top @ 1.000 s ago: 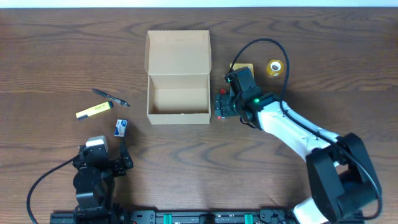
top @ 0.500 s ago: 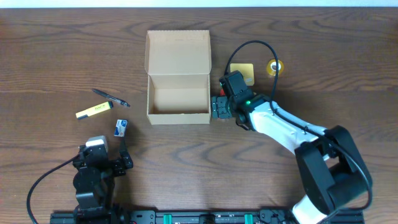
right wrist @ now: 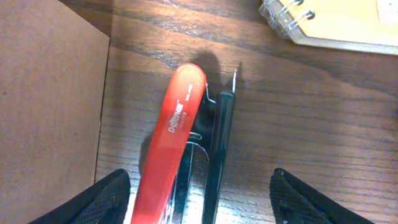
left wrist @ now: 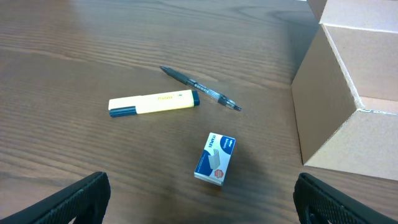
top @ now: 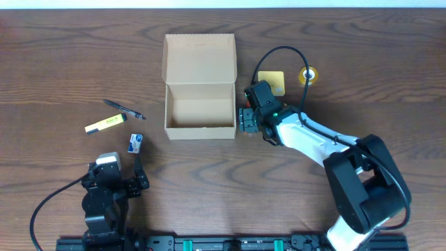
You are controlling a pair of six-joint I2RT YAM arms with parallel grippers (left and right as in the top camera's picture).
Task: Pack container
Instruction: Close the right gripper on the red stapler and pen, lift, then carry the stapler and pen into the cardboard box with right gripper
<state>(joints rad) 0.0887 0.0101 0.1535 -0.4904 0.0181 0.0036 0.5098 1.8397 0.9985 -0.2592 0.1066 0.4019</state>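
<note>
Stapler (right wrist: 176,137) beside the open box (top: 199,87)
Your right gripper (right wrist: 202,202) has its fingers spread wide on either side of the red stapler, not clamped on it. The box sits upper centre in the overhead view, lid flapped back, with the stapler just off its right wall. Your left gripper (left wrist: 199,202) is spread too, parked lower left near the pen (left wrist: 199,89) and highlighter (left wrist: 153,103).

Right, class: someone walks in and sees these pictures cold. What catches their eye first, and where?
The open tan cardboard box near the middle of the overhead view, flap lid folded back, stands out first. Just right of it, the right gripper hangs open astride a red stapler. Left of the box lie a yellow highlighter, a pen and a small blue box.
</note>
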